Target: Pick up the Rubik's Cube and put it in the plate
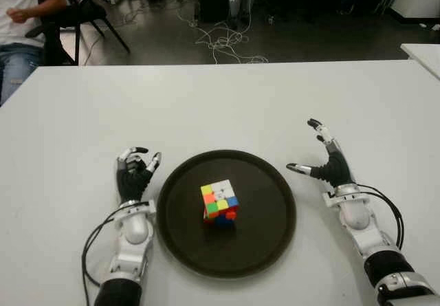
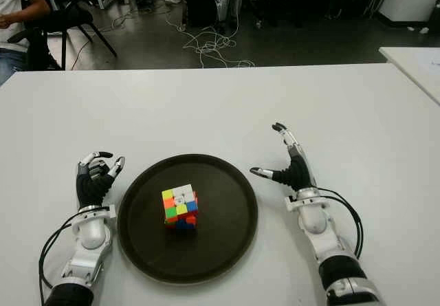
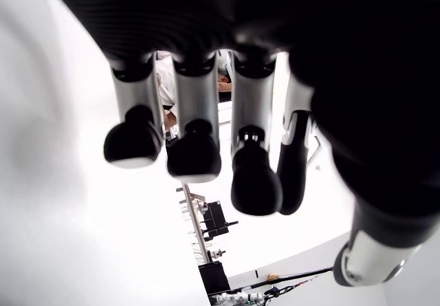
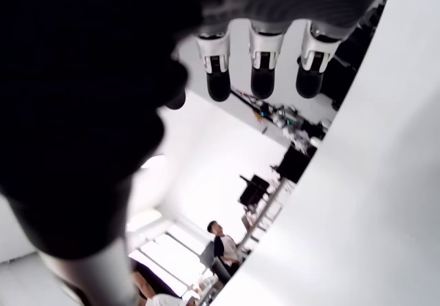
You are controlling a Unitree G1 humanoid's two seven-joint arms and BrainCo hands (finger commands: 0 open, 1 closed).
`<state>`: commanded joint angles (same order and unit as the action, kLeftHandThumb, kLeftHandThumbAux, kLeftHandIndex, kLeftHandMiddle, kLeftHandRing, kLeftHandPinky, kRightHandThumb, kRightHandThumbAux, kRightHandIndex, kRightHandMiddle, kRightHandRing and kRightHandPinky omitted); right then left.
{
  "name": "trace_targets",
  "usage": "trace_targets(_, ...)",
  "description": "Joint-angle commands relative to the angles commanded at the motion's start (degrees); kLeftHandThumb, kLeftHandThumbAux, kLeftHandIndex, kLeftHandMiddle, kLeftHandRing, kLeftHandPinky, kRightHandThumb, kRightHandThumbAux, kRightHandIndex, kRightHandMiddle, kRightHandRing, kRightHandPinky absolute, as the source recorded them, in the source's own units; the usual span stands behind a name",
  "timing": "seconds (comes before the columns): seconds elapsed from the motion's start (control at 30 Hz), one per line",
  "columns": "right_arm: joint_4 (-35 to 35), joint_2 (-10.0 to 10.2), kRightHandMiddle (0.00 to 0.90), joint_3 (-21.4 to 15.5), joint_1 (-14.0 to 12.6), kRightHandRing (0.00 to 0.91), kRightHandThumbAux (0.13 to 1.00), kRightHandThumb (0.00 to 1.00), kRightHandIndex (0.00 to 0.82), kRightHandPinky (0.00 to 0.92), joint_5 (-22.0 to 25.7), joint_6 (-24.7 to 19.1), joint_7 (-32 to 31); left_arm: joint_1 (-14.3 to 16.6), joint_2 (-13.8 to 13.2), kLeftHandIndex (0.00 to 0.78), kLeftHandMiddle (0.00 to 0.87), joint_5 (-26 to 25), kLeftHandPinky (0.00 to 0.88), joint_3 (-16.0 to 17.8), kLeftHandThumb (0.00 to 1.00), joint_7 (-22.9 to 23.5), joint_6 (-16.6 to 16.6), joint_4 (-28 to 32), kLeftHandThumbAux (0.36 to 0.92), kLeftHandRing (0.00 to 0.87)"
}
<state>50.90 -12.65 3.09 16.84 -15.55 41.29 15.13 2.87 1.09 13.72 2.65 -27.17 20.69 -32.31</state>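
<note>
The Rubik's Cube [image 1: 219, 202] stands inside the dark round plate [image 1: 271, 216], near the plate's middle, with its white, yellow, green and orange stickers showing. My left hand [image 1: 137, 168] shows on the white table just left of the plate, fingers loosely curled and holding nothing. To the right of the plate is my right hand [image 1: 323, 158], with its thumb pointing toward the plate's rim and its fingers spread, also holding nothing. Both wrist views show only bare fingers [image 3: 194, 156] with no cube between them.
The white table [image 1: 227, 100] stretches wide beyond the plate. A second white table's corner [image 1: 423, 51] is at the far right. A seated person [image 1: 20, 24] and a black chair [image 1: 82, 10] are beyond the far left edge, with cables on the floor.
</note>
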Motion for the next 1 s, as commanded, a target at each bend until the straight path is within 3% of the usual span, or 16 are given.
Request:
trace_targets(0.3, 0.67, 0.49, 0.000, 0.86, -0.27, 0.000, 0.850, 0.000, 0.000, 0.000, -1.70, 1.17, 3.47, -0.20, -0.04, 0.444, 0.810, -0.31, 0.828, 0.08, 0.718, 0.43, 0.16, 0.14, 0.697, 0.828)
trace_targets(0.63, 0.40, 1.80, 0.009, 1.06, -2.21, 0.002, 0.873, 0.000, 0.000, 0.009, -0.99, 1.97, 2.81, -0.57, -0.19, 0.445, 0.821, -0.31, 0.825, 0.42, 0.720, 0.59, -0.90, 1.01, 0.698, 0.834)
trace_targets(0.93, -0.03, 3.19, 0.064, 0.58, -3.49, 0.050, 0.815, 0.000, 0.035, 0.051, -0.50, 0.39, 3.42, -0.95, -0.48, 0.445, 0.817, 1.32, 0.818, 0.19, 0.720, 0.03, -5.11, 2.46, 0.698, 0.828)
trace_targets(1.0, 0.88, 3.56, 0.108, 0.45, -3.78, 0.106, 0.792, 0.000, 0.069, 0.113, -0.81, 0.19, 4.55, -1.05, -0.52, 0.445, 0.816, 1.54, 0.822, 0.13, 0.720, 0.06, -6.18, 2.93, 0.698, 0.828)
